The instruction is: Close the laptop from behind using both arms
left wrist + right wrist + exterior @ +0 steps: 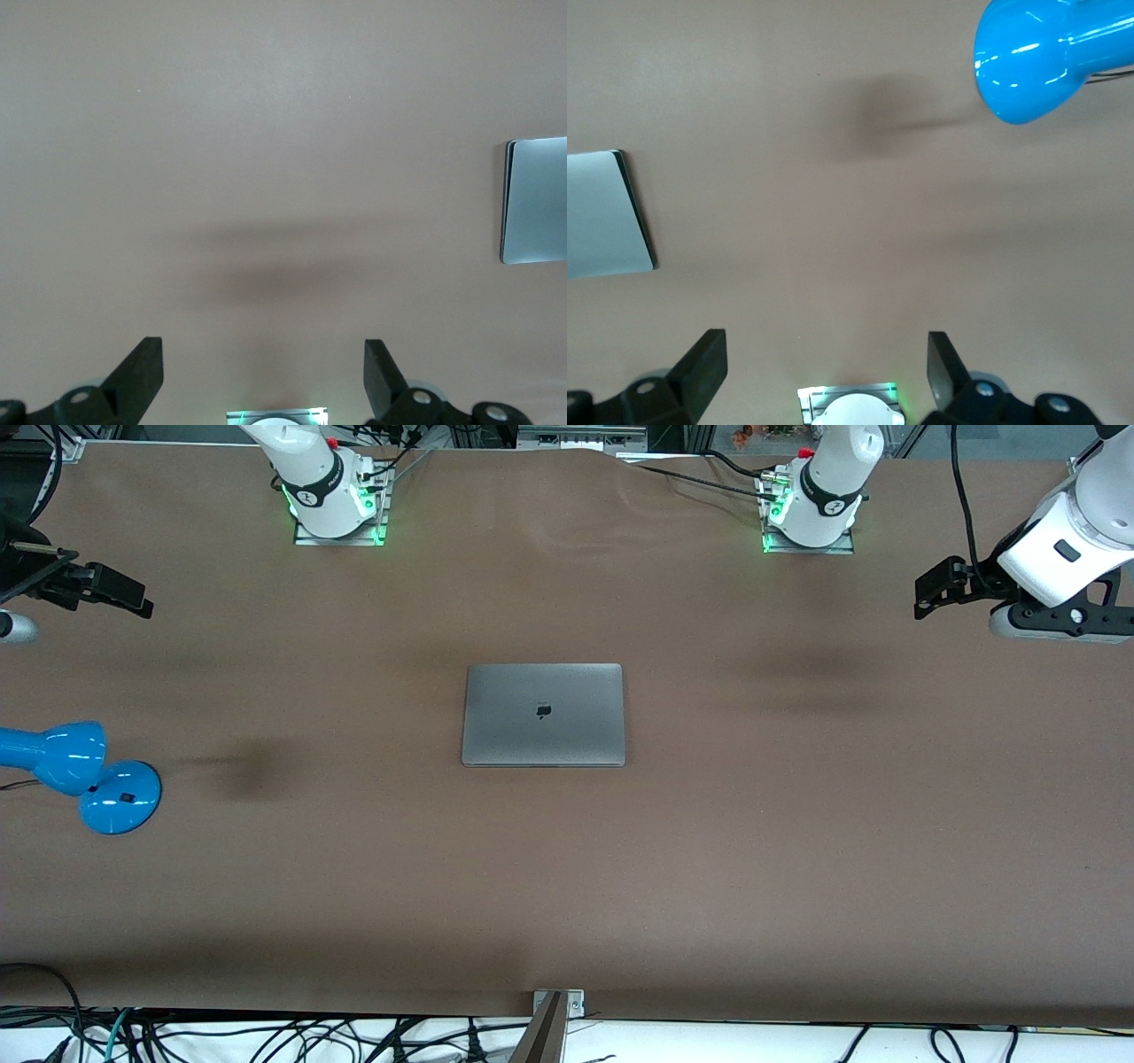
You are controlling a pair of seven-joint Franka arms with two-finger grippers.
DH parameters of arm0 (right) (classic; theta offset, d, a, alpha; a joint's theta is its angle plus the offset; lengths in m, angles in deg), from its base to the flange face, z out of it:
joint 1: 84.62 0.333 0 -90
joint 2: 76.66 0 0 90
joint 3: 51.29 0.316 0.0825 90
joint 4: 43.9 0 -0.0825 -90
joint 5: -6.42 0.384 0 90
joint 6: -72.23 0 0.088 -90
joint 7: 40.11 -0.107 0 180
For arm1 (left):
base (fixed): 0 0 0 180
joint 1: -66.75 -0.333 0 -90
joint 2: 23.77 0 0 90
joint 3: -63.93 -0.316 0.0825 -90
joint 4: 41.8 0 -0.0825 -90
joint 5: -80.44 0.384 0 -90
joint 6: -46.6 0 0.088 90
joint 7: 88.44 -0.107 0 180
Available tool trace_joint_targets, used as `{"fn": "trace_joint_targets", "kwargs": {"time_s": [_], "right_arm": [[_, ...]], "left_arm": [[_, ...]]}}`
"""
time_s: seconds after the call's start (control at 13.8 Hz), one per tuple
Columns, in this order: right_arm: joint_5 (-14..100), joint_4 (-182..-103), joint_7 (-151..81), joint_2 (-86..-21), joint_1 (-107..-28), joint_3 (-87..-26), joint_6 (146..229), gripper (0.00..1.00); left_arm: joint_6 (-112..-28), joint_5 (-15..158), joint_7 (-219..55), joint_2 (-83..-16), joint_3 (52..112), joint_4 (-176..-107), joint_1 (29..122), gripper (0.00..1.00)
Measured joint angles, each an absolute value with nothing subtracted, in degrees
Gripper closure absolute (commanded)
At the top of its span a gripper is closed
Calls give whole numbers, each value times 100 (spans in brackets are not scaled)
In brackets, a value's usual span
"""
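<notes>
The space-grey laptop (542, 714) lies shut and flat at the middle of the brown table, lid up with the dark apple logo showing. My left gripper (926, 598) is open and empty, held in the air over the left arm's end of the table, well apart from the laptop. My right gripper (133, 598) is open and empty over the right arm's end. The left wrist view shows its open gripper (263, 372) and an edge of the laptop (536, 199). The right wrist view shows its open gripper (827, 367) and a corner of the laptop (602, 212).
A blue desk lamp (80, 775) stands near the right arm's end of the table, nearer the front camera than the right gripper; its head shows in the right wrist view (1045, 57). The arm bases (332, 505) (811, 514) stand along the table edge farthest from the front camera.
</notes>
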State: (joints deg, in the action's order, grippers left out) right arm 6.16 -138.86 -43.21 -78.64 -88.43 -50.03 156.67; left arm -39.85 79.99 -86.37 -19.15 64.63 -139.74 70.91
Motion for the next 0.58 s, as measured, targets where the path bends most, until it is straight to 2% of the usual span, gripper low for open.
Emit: {"fn": "trace_joint_targets", "kwargs": {"time_s": [0.58], "right_arm": [[648, -13806, -4321, -7796, -8837, -5004, 15710, 0]], "left_arm": [[-3930, 7999, -8657, -1931, 6312, -13973, 7155, 0]]}}
